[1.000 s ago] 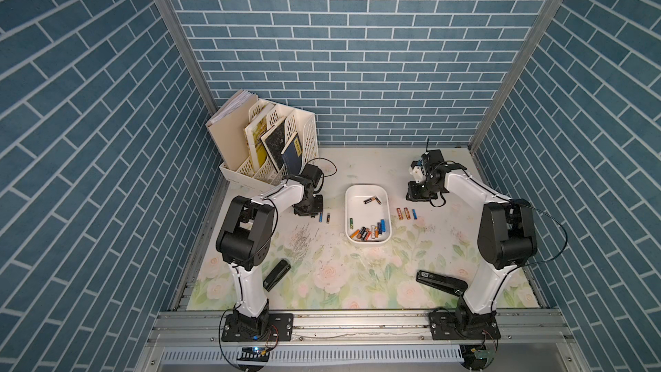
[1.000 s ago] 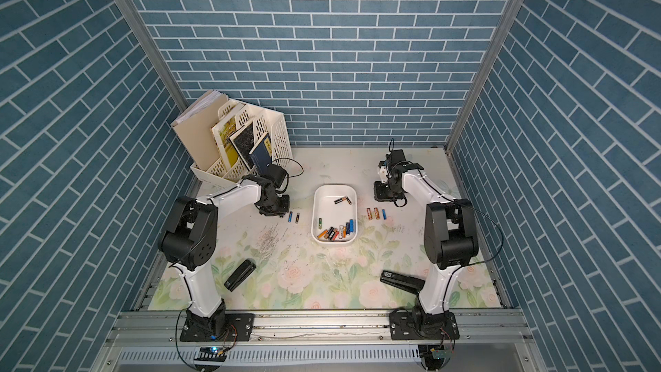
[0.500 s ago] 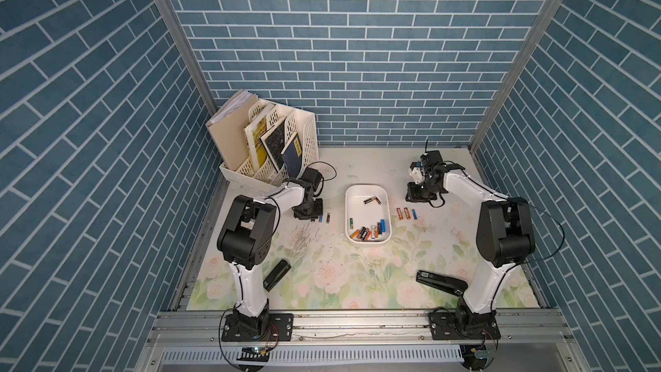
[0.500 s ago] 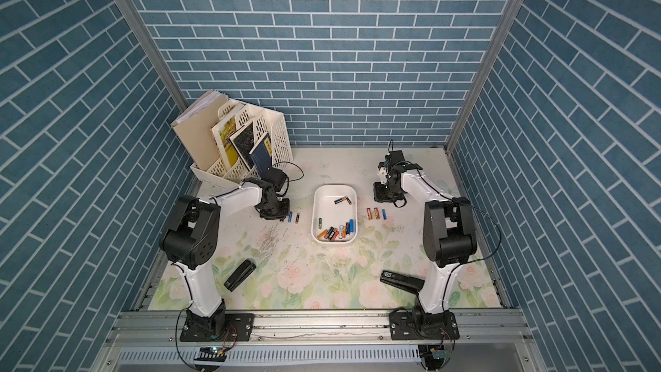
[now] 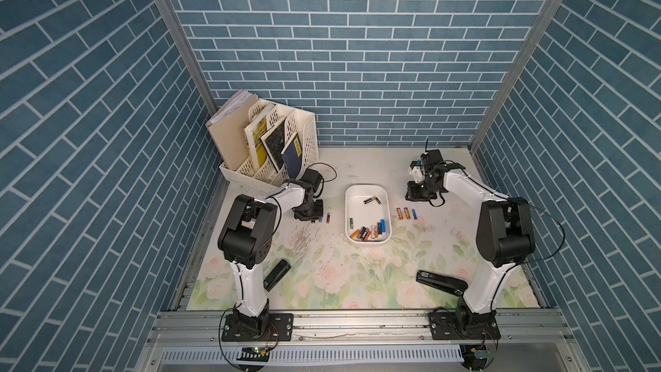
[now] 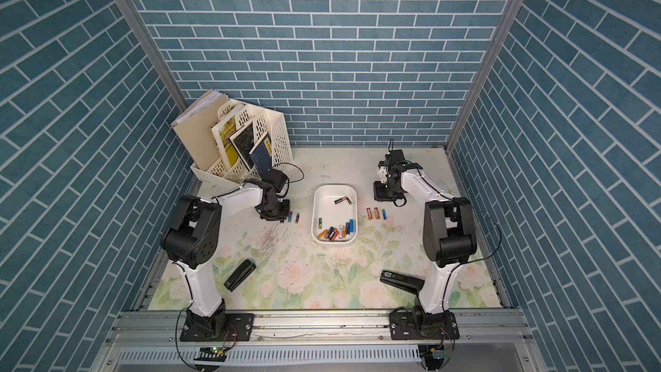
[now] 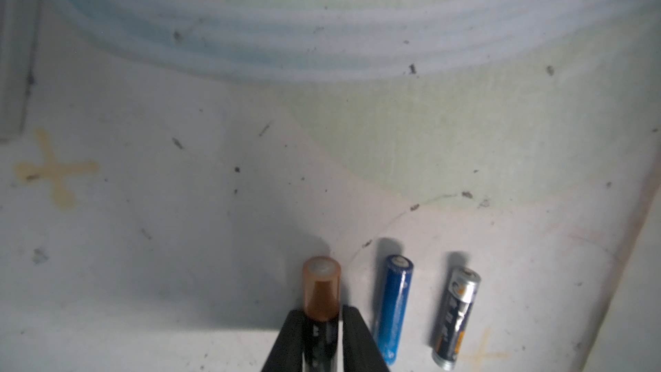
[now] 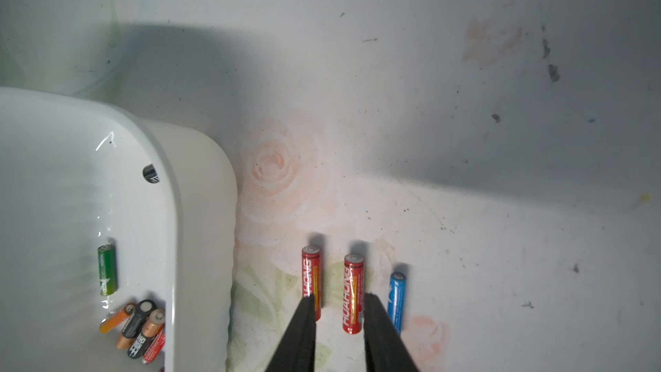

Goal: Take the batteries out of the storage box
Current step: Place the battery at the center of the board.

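Emptying stage: partway, by my reading. Six batteries are outside, and the larger share lies in the storage box [image 5: 368, 214] at the centre of the frame in both top views.
Left claw [image 7: 323, 316]: closed against both sides of the copper-and-black battery [image 7: 321, 291], low over the worktop [image 5: 357, 280] left of the box. How hard it presses cannot be told.
Neighbours of that battery: a blue battery [image 7: 393, 309] and a silver-and-black battery [image 7: 456, 316] lie just beside it, apart, all three roughly parallel.
Right claw [image 8: 339, 296]: fingers apart, holding nothing, poised over a row of two red batteries [image 8: 354, 291] and a light-blue battery [image 8: 397, 298] just right of the box wall.
Batteries in the box: a fanned cluster [image 5: 370, 232] at the lower end, a green battery [image 5: 351, 223] by the left wall, and a dark pair [image 5: 372, 201] near the upper end.
Key relation: the box lies rightward of the left claw and leftward of the right claw. The dark pair has its long axis across the box, the fanned cluster mostly along it.
Nearer arm: the right one, I judge. It is empty and close to the upper end, so the dark pair suits it, with its fingers closing across that axis.
Left arm's next need: probably letting go before any reach rightward to the box.
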